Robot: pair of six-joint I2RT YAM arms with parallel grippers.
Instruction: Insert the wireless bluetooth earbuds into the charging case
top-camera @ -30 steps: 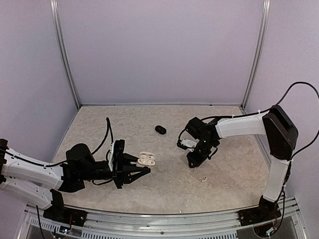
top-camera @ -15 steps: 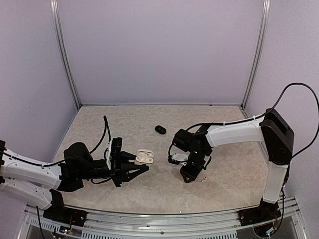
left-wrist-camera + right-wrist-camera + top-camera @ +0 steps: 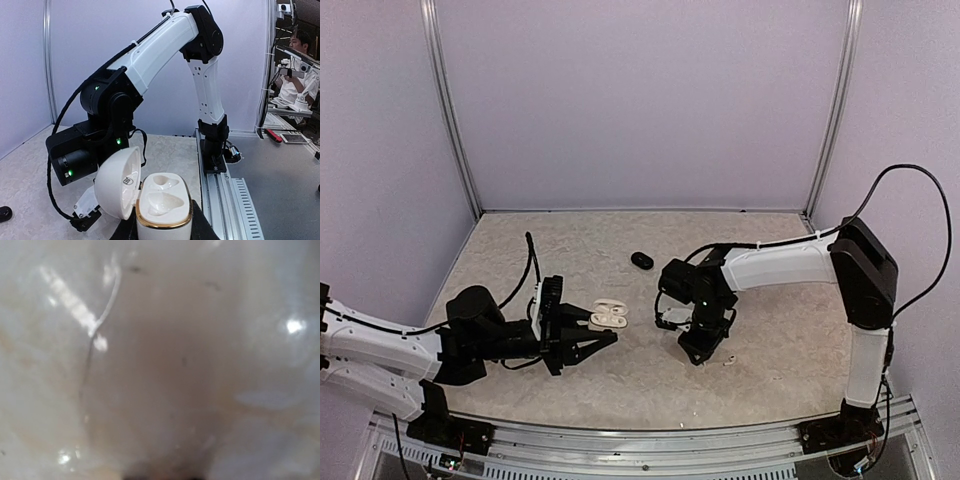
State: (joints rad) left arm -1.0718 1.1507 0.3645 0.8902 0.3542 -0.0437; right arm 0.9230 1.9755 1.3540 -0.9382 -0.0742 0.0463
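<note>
Gripping white charging case (image 3: 164, 202): left end effector (image 3: 603, 328) | right end effector (image 3: 698, 352): view blurred, grip unclear

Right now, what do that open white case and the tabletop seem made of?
The white charging case looks like glossy moulded plastic, by its soft highlights; its gold band shines like metal. The tabletop looks matte, mottled beige, stone-patterned, possibly laminate.

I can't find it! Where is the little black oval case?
In the top view, the little black oval case lies on the speckled table, mid-back, beyond the open white case.
</note>
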